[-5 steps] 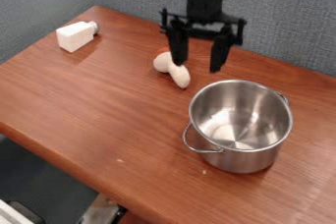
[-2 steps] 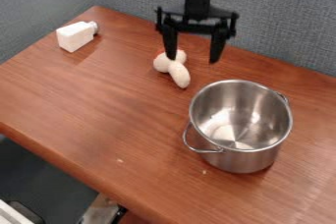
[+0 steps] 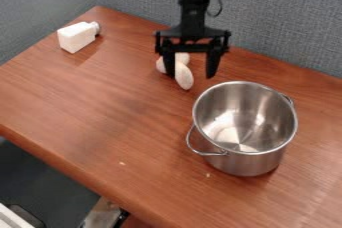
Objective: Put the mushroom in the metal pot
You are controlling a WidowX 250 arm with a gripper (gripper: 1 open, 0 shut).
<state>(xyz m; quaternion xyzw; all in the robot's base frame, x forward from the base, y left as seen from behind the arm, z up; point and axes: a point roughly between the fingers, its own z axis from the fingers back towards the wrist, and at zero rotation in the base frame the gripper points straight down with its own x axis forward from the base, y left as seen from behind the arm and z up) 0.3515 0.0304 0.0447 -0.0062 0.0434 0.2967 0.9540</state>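
The mushroom lies on its side on the wooden table, pale cream with a hint of orange at its far end, just left of the metal pot. My gripper hangs straight down over it, open. Its two dark fingers straddle the mushroom, and the left finger covers part of it. I cannot tell whether the fingers touch it. The shiny steel pot stands upright at the front right, its wire handle folded down at the front.
A white rectangular block lies at the table's back left corner. The table's front edge runs diagonally, with a drop to the floor beyond. A grey wall stands behind the table.
The open gripper has moved left and down from just above and behind the mushroom to around it. The mushroom and the pot have not moved.
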